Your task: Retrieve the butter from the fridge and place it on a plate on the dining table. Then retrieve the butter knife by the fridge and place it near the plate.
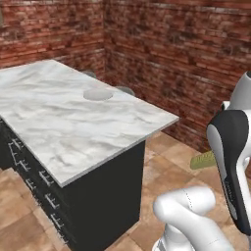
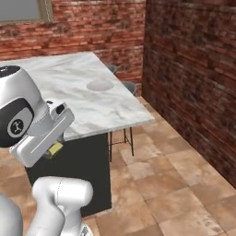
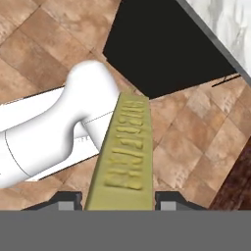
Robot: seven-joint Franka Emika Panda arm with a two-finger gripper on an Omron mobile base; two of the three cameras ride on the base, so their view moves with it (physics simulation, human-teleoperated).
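Observation:
My gripper (image 3: 120,201) is shut on the butter (image 3: 125,154), a yellow stick that runs lengthwise away from the fingertips. The butter (image 1: 203,160) pokes out from behind my forearm over the tiled floor, right of the dining table (image 1: 63,132). In the right base view the butter (image 2: 55,148) hangs under the hand, just off the table's near edge (image 2: 106,125). The pale round plate (image 1: 98,94) (image 2: 100,85) lies flat on the marble near the table's far side, well away from the hand. The fridge and the butter knife are out of view.
Two round grey stools (image 1: 125,90) (image 2: 129,86) stand at the table's far side by the brick wall (image 1: 186,59). The table's dark base (image 1: 98,196) has drawer handles on its left face. Tiled floor (image 2: 175,184) lies open to the right.

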